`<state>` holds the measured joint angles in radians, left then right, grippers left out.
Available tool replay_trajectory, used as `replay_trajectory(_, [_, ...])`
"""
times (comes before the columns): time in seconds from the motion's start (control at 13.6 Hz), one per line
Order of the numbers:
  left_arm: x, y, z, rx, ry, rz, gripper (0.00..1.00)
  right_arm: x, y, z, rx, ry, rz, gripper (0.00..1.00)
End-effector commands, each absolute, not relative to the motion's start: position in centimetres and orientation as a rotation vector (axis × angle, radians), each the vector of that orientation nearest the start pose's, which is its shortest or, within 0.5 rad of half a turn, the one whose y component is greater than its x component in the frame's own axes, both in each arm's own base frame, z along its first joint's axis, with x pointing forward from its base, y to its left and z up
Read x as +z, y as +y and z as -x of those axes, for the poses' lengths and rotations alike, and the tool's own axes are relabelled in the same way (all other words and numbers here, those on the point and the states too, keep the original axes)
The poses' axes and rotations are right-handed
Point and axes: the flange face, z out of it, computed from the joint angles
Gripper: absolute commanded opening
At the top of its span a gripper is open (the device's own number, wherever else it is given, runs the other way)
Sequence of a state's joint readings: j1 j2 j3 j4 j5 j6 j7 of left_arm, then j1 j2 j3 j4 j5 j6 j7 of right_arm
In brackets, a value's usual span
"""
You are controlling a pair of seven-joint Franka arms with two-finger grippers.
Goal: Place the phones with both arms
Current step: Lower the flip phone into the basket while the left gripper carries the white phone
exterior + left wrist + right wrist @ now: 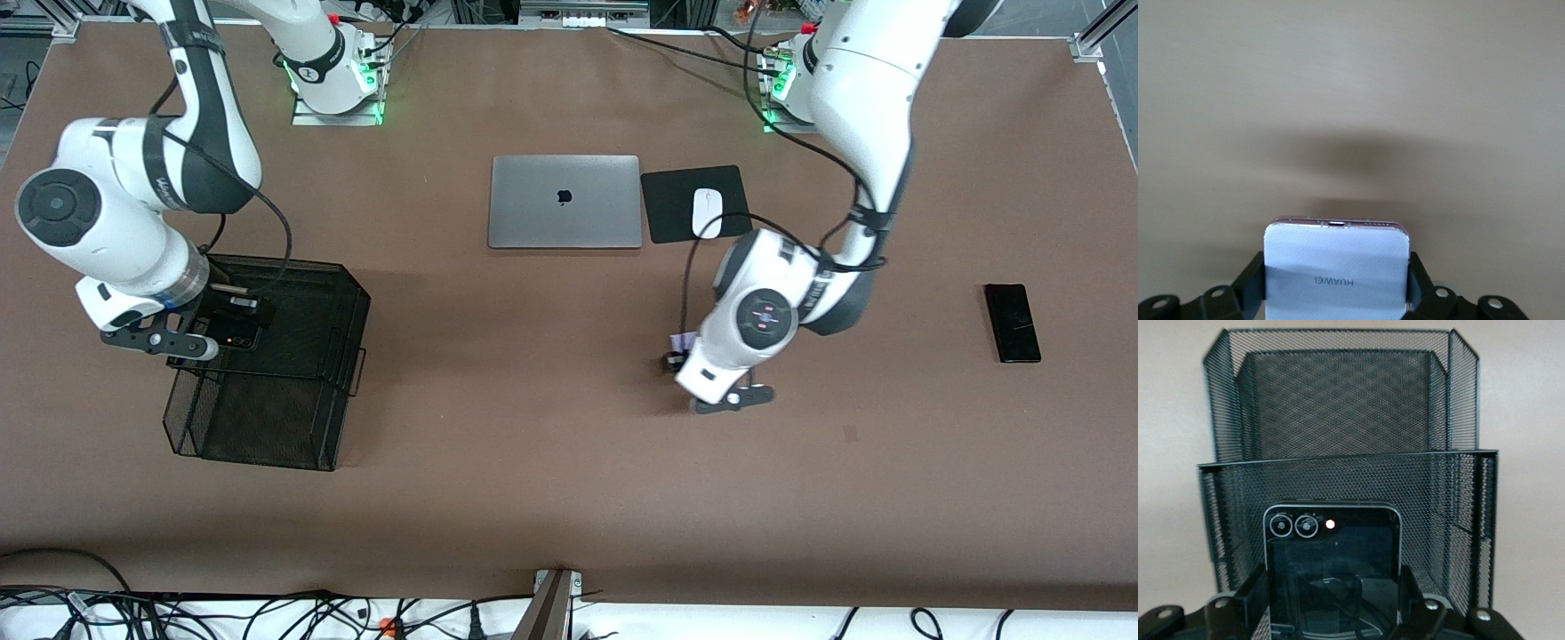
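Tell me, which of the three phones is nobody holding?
The long slim black phone, lying flat on the table toward the left arm's end. The right gripper grips the squarish black one; the left gripper grips the pale one.

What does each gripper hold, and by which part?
The left gripper holds the white phone by its side edges. The right gripper holds the black phone by its side edges.

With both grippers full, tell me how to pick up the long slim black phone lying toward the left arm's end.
Grip the long slim black phone across its narrow width, coming straight down. It lies flat on the table, so only its long side edges offer the jaws a hold.
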<state>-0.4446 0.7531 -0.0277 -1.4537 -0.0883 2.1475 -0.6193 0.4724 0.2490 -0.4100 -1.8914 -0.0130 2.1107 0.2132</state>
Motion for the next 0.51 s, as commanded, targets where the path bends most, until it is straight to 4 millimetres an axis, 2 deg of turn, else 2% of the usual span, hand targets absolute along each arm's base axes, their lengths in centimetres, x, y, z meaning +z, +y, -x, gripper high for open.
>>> replay_trajectory(0.0, [24.6,-40.2,-63.3,0.116,-0.324,3.214,0.00,37.2,2.7,-59.6,0.004,0.238,3.233,0.00])
replay_trajectory(0.15, [24.8,-46.6,-61.9,0.053,-0.299,3.251,0.00,36.4,0.1,-59.6,0.030,0.277,3.234,0.00])
replay_trajectory(0.29, [23.9,-51.4,-60.3,0.004,-0.228,3.286,0.00,35.3,-1.4,-60.0,0.017,0.340,3.199,0.00])
replay_trajectory(0.44, [23.2,-54.7,-58.8,-0.059,-0.164,3.312,0.00,34.5,-2.4,-60.3,0.008,0.344,3.188,0.00])
